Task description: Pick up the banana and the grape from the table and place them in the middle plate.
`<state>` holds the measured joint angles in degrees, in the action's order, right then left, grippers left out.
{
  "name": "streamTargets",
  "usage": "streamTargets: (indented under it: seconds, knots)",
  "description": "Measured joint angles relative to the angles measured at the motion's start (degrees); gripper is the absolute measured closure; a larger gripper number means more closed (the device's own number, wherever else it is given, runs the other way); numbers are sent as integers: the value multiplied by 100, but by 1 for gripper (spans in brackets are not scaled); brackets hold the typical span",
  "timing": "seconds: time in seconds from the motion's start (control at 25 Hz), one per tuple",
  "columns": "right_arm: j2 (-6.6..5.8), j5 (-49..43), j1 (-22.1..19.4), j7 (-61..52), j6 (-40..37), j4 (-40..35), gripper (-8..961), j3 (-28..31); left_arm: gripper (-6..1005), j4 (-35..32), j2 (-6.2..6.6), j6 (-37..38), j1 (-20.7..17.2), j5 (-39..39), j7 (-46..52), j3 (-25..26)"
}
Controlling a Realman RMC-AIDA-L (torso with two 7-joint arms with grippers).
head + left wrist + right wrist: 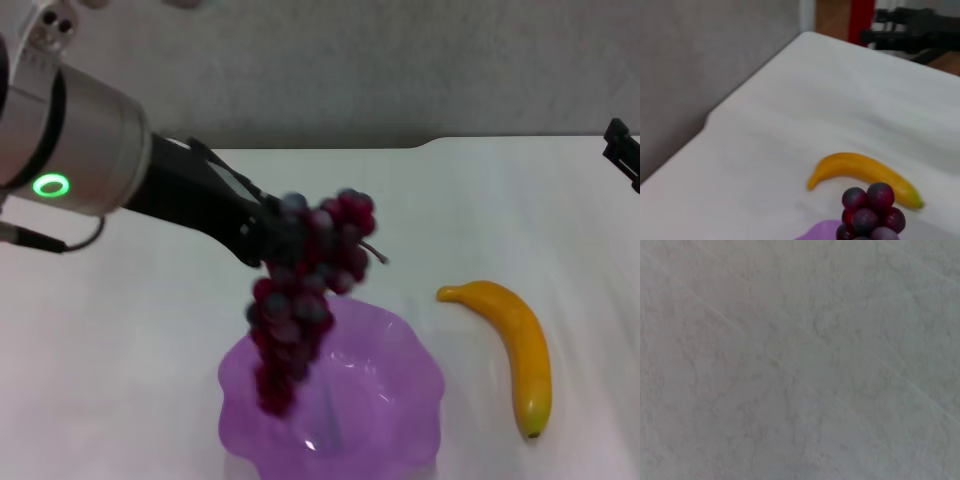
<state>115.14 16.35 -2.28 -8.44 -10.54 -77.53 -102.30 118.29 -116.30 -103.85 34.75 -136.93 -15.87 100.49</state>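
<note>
Grape (305,290) — gripped by left pincer (262,235) | over middle plate (400,345)

My left arm (90,150) reaches in from the far left, its silver wrist lit with a green ring, slanting down and rightward toward the middle. The left gripper (262,235) is clamped on the grape (300,290), which hangs lifted from it; the fingers themselves are mostly hidden behind the bunch, so I judge the hold from that. My right gripper (622,150) sits parked at the far right edge, barely in view.
</note>
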Motion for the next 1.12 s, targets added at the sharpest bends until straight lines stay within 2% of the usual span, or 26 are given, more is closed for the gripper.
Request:
streamTargets:
  seconds: [0.24, 0.72, 1.12]
  knots:
    - [0, 0, 0, 0, -20, 0, 90, 7, 714, -15, 3, 22, 8, 117, 94, -232]
    - [0, 0, 34, -8, -42, -17, 91, 0, 715, -89, 3, 392, -157, -207, 183, -728]
    - [0, 0, 58, -9, -47, -5, 91, -7, 716, -1074, 0, 1190, -192, -238, 209, -1561]
